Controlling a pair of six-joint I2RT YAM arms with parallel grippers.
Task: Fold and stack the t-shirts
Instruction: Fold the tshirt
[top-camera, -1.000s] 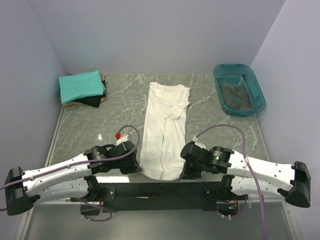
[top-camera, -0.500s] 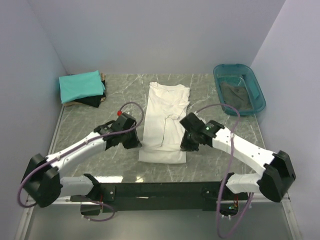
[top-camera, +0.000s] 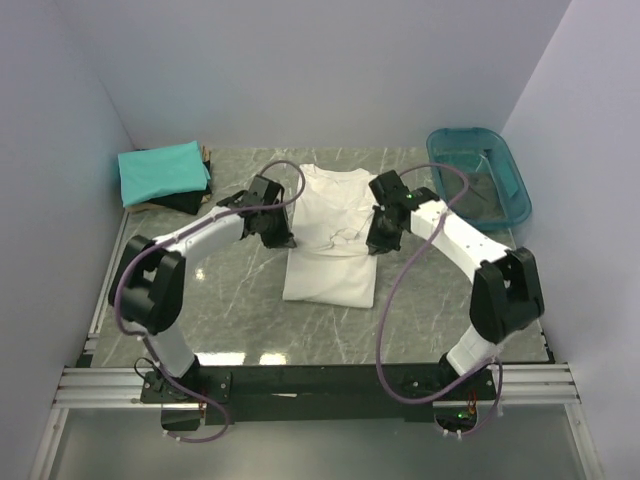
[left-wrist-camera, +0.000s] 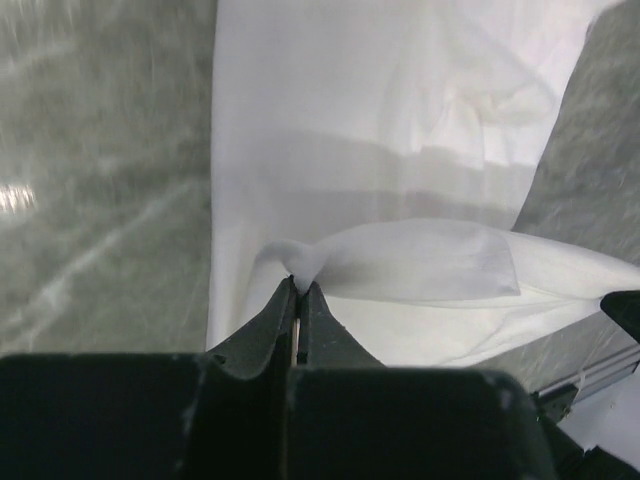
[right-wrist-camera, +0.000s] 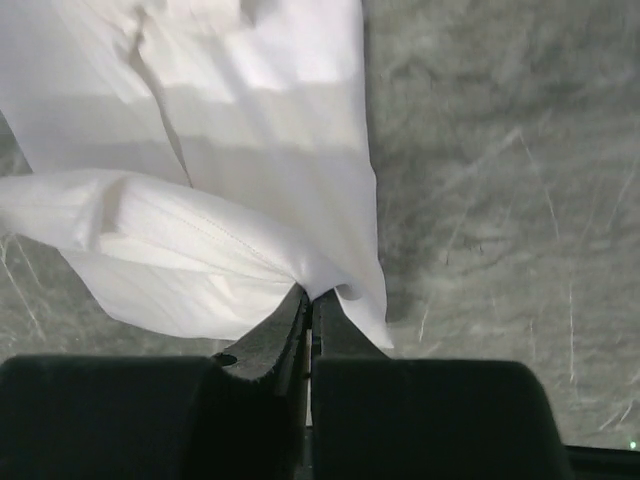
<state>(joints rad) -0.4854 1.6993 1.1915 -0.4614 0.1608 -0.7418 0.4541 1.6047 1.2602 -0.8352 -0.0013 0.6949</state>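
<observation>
Table (top-camera: 200, 300) of grey marbled stone nearest, bare across the lower part of the top view, with the arm bases on a rail (top-camera: 320, 380) along the bottom edge. Just beyond, in the centre of the frame, white shirt (top-camera: 330, 270) lying as a long narrow strip, sleeves turned in, near end doubled over so that a rounded fold faces the bottom of the picture. Above that fold, left gripper (top-camera: 279, 236) at the strip's left edge and right gripper (top-camera: 379, 240) at its right edge, level with each other. In both wrist views, jaws pressed tight on a pinched peak of the hem, one corner each, with the lifted flap sagging between them above the flat layer. Held by both corners, probably, to keep the hem straight and land it square near the middle of the strip, well short of the collar end higher in the frame. Fold seemingly about midway, hem not yet laid down. Farther back, at upper left, teal shirt (top-camera: 160, 170) folded on top of a black shirt (top-camera: 188, 203), the likely stacking spot. At upper right, teal plastic tub (top-camera: 518, 190) with something dark inside, too dim to name.
</observation>
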